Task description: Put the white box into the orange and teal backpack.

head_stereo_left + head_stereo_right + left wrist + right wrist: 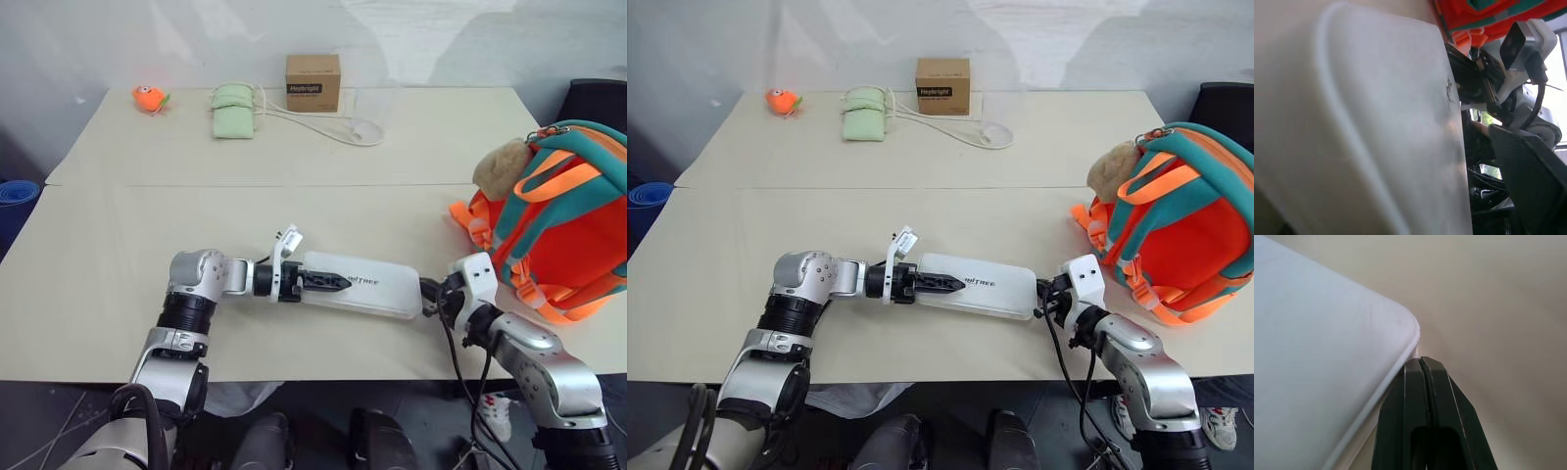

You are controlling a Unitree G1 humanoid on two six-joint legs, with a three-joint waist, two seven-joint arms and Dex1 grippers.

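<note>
The white box [367, 286] lies flat near the table's front edge, its long side running left to right. My left gripper [328, 282] is at the box's left end, open, with one black finger [1528, 186] over the lid and a small gap to the box. At the box's right corner [1400, 323], my right gripper [428, 294] is shut, its tips touching the edge. The orange and teal backpack [563, 225] stands at the table's right edge, just beyond the right gripper, with a tan plush toy [502, 164] on its upper left.
Along the far side of the table [294, 206] sit a small brown cardboard box [313, 82], a green pouch [233, 110] with a white cord [323, 125], a clear cup [372, 113] and a small orange toy [149, 98]. A black chair [598, 98] stands behind the backpack.
</note>
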